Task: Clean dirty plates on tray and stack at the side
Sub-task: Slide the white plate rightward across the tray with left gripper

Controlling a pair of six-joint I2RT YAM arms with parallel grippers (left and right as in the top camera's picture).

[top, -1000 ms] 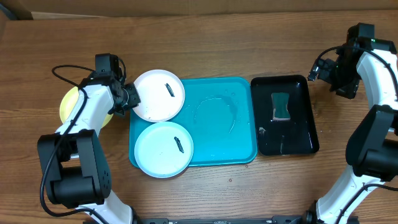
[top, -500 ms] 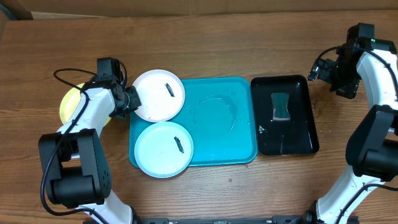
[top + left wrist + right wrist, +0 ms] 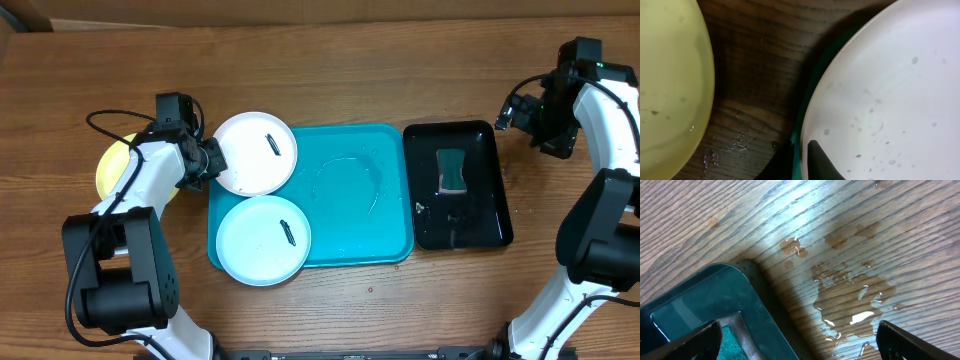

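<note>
I count three plates. The white plate (image 3: 256,152) rests over the far-left corner of the one blue tray (image 3: 370,215). My left gripper (image 3: 799,152) is pinched onto its left edge, one finger above and one below. The pale blue plate (image 3: 264,240) lies on the tray's near-left corner. The yellow plate (image 3: 108,165) sits apart on the table (image 3: 350,70), partly under the arm. White and blue carry one dark smear each. My right gripper (image 3: 800,347) hangs wide open and empty beside the one black tray (image 3: 482,225), where one sponge (image 3: 452,171) lies.
</note>
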